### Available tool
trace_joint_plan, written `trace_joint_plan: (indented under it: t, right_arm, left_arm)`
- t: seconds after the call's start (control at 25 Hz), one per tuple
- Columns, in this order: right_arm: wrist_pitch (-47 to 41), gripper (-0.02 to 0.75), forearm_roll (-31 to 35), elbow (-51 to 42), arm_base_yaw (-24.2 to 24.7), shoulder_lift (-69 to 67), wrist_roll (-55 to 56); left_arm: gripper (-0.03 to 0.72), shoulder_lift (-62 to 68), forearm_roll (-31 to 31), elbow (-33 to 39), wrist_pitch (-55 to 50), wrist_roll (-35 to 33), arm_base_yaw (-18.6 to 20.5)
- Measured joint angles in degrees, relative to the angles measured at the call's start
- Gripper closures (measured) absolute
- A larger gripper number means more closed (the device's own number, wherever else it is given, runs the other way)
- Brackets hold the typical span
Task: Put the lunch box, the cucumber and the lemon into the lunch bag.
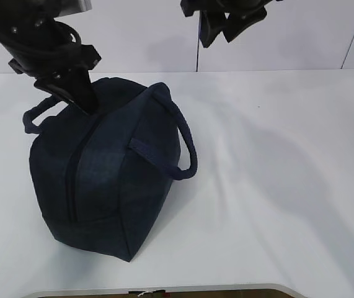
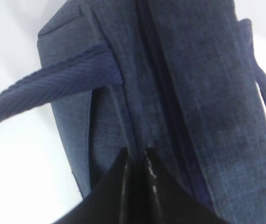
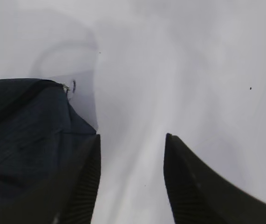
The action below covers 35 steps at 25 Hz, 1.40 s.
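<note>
The lunch bag stands on the white table, left of centre in the exterior view, with its top seam running from the far end toward the camera. The zipper line along that seam appears closed. One loop handle arches over the right side of the bag and hangs down toward the table; the other handle projects from the far left side. The left gripper is positioned at the far end of the bag, with its tips down on the top seam. In the left wrist view, the left gripper has its two black fingers drawn nearly together, with only a thin slit between them, directly at the seam of the bag. Whether the fingers pinch the zipper pull or the fabric cannot be determined, since the tips cover that point. A handle strap crosses the left part of that view. The right gripper is held high above the table at the top edge of the exterior view, well apart from the bag. In the right wrist view, the right gripper has its fingers spread about halfway, with nothing between them except bare table. A corner of the bag fills the lower left of that view, and a small silver ring shows at its upper edge. The lunch box, cucumber and lemon are not visible in any view.
</note>
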<state>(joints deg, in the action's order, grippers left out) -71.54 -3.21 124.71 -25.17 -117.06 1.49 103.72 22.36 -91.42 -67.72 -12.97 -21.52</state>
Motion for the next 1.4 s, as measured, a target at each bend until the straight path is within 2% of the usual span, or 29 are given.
trace_joint_plan:
  t: [0.08, 0.32, 0.44, 0.72, 0.88, 1.16, 1.4]
  right_arm:
    - [-0.1, 0.372, 1.43, 0.0, 0.0, 1.42, -0.54]
    - [-0.34, 0.372, 3.21, -0.12, 0.0, 5.1, -1.49]
    - [-0.34, 0.372, 3.21, -2.63, 0.0, 7.74, -1.49]
    - [-0.34, 0.372, 2.33, -13.95, 0.0, 15.98, -2.67]
    - [-0.44, 0.372, 2.33, -19.49, 0.0, 21.25, -2.79]
    - [-0.44, 0.372, 2.21, -28.11, 0.0, 31.43, -2.89]
    - [-0.44, 0.372, 2.32, -36.41, 0.0, 38.45, -2.89]
  left_arm:
    - [0.634, 0.0, -0.36, 0.0, 0.11, 1.27, 0.0]
    - [0.394, 0.0, -1.83, -3.14, -1.71, 4.82, 0.99]
    - [0.356, -0.29, -3.04, -6.11, -2.45, 5.44, 1.23]
    - [0.344, -4.53, -3.42, -6.83, -3.0, 6.31, 1.21]
    - [0.344, -8.65, -5.83, -6.41, -3.15, 6.44, 1.21]
    - [0.393, -21.57, -13.63, 1.26, -3.77, 6.44, 1.21]
    - [0.44, -33.52, -14.66, 7.42, -3.99, 6.44, 1.21]
